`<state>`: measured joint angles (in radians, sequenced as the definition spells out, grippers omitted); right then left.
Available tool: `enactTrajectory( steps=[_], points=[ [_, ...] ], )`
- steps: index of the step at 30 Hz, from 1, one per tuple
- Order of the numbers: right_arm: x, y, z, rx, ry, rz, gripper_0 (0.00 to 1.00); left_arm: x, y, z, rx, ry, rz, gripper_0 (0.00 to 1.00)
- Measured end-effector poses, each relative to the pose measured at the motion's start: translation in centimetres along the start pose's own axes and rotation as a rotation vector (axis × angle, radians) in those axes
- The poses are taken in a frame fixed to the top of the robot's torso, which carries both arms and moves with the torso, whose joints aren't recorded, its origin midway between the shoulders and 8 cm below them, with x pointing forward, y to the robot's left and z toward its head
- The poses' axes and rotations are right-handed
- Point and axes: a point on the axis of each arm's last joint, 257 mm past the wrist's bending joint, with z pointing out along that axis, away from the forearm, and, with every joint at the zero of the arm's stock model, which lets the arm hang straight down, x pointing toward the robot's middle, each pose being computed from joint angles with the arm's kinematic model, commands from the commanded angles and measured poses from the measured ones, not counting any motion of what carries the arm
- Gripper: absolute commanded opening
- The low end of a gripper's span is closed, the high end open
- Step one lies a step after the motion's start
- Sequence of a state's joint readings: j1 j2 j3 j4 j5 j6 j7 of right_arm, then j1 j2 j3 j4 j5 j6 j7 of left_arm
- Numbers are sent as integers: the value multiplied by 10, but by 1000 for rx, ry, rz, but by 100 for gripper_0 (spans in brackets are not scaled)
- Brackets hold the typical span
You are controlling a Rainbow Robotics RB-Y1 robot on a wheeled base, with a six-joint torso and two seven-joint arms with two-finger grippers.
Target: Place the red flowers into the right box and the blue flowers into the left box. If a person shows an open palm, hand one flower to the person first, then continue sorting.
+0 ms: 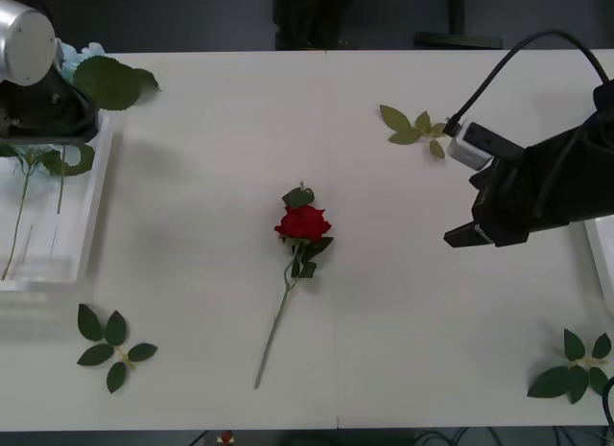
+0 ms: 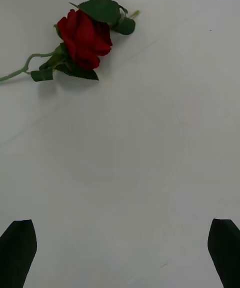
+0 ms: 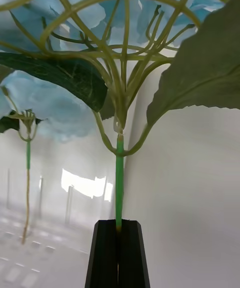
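Pale sky-blue fluffy cluster flower [image 3: 75, 13] on a thin green stem, pinched high on the stem between the pressed-together black fingers [image 3: 105, 253] of the left hand [image 3: 119, 228], hanging over the shallow clear-whitish plastic tray [image 1: 91, 211] at the bench's left edge. Held by the stem, probably so the bloom and broad green leaves clear the rim on lowering. Second blue cluster [image 3: 22, 101] lying in that tray already, stem along its length. Judged: blue sorting close to done, release into the left tray next.

Deep red rose [image 1: 304, 223] on a long thin stem lying alone mid-bench [image 1: 211, 129], bloom toward the far side, stem trailing toward the near edge, touched by nothing. Right hand [image 1: 475, 230] hovering to its right, well apart, black fingers [image 2: 17, 250] spread wide, seemingly lined up for a reach. Translucent white tray's rim [image 1: 602, 254] just beyond, at the bench's right edge.

Loose green leaf sprigs [image 1: 110, 345] scattered near the corners, no part of the sorting.
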<state>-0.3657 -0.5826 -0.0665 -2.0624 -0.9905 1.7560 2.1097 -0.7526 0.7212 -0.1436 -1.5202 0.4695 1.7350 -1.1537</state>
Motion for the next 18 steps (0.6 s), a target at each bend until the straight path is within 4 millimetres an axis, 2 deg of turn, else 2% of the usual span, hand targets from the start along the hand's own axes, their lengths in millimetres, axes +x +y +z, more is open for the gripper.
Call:
enactTrajectory(
  steps=[3, 7, 11, 15, 18],
  points=[
    [5, 0, 7, 11, 19, -44, 100, -2, 23, -8, -22, 12, 62, 0],
    [14, 3, 12, 4, 31, -139, 100, -3, 58, -20, -64, 27, 24, 0],
    [21, 7, 15, -6, 40, -134, 100, -6, 100, -29, -136, 22, 9, 0],
    [33, 9, 25, -37, 62, -102, 100, 7, 138, -17, -194, 25, 17, 0],
    [41, 17, 42, -92, 74, -71, 100, 28, 159, 2, -225, 45, 20, 0]
  ],
)
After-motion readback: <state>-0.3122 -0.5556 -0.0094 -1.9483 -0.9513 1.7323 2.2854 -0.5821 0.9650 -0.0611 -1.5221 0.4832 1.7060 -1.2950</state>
